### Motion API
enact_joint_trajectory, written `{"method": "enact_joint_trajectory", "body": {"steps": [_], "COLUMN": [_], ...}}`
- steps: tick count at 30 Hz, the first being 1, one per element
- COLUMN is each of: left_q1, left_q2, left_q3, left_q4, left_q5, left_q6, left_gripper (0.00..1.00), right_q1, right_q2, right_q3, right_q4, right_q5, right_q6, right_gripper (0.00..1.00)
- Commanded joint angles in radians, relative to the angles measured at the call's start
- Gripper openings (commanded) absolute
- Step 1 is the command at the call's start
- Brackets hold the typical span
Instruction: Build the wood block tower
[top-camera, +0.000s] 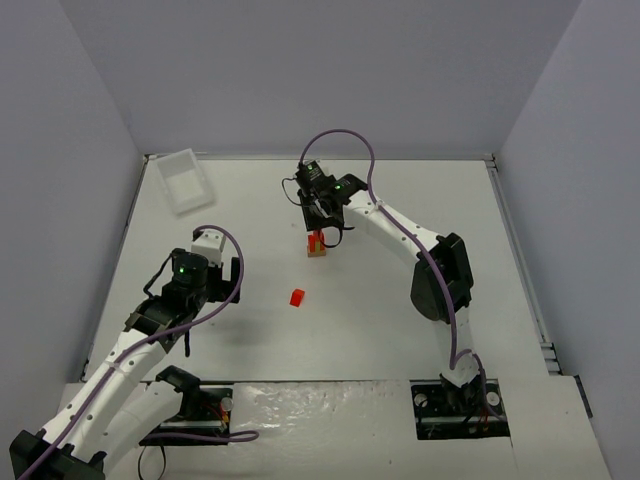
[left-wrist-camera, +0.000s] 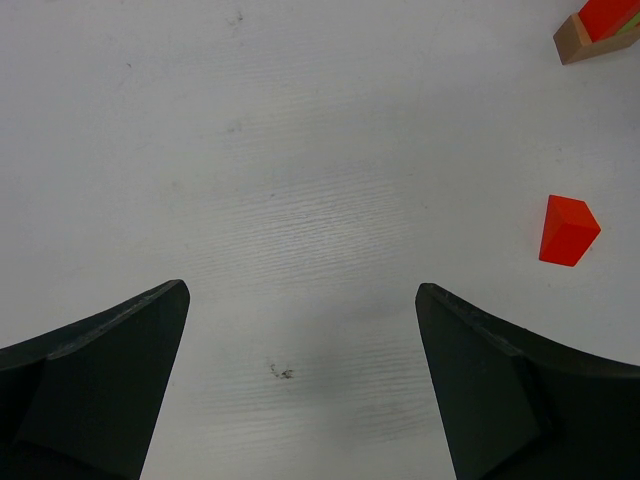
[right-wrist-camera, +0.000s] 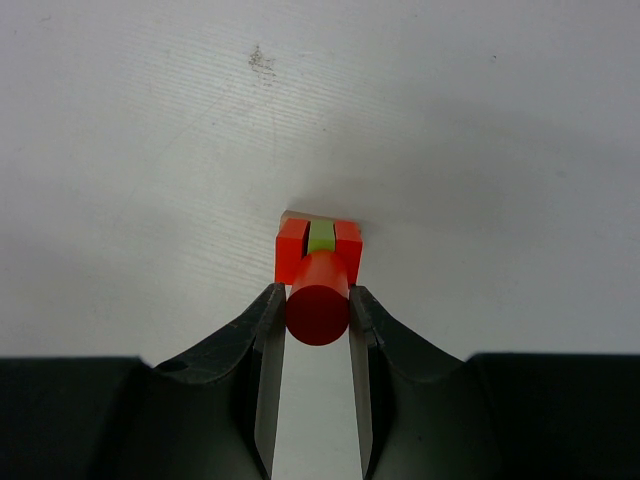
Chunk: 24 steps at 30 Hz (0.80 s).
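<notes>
The wood block tower (top-camera: 317, 246) stands mid-table: a tan base (right-wrist-camera: 298, 216) carrying two red blocks (right-wrist-camera: 291, 250) with a lime-green piece (right-wrist-camera: 321, 238) between them. My right gripper (right-wrist-camera: 316, 293) is shut on a red cylinder (right-wrist-camera: 317, 312), held straight over the green piece; whether the two touch I cannot tell. In the top view the right gripper (top-camera: 322, 225) hangs right above the tower. A loose red block (top-camera: 297, 297) lies nearer the front, also at the right of the left wrist view (left-wrist-camera: 568, 230). My left gripper (left-wrist-camera: 302, 290) is open over bare table, left of that block.
A clear plastic tray (top-camera: 185, 180) sits at the far left corner of the table. Grey walls close in the table on the left, back and right. The tower's tan base (left-wrist-camera: 575, 42) shows at the top right of the left wrist view.
</notes>
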<state>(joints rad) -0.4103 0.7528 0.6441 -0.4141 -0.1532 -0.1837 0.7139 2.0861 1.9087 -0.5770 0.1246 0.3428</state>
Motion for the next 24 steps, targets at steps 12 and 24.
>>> {"method": "enact_joint_trajectory", "body": {"steps": [12, 24], "left_q1": [-0.002, -0.002], "left_q2": [0.005, 0.003], "left_q3": [0.019, 0.019], "left_q4": [0.057, 0.057], "left_q5": [0.009, 0.009], "left_q6": [0.018, 0.021], "left_gripper": [0.96, 0.96], "right_q1": [-0.005, -0.004], "right_q2": [-0.058, -0.052], "right_q3": [0.019, 0.015], "right_q4": [0.023, 0.022], "right_q5": [0.002, 0.005], "right_q6": [0.015, 0.016], "right_gripper": [0.00, 0.00]}}
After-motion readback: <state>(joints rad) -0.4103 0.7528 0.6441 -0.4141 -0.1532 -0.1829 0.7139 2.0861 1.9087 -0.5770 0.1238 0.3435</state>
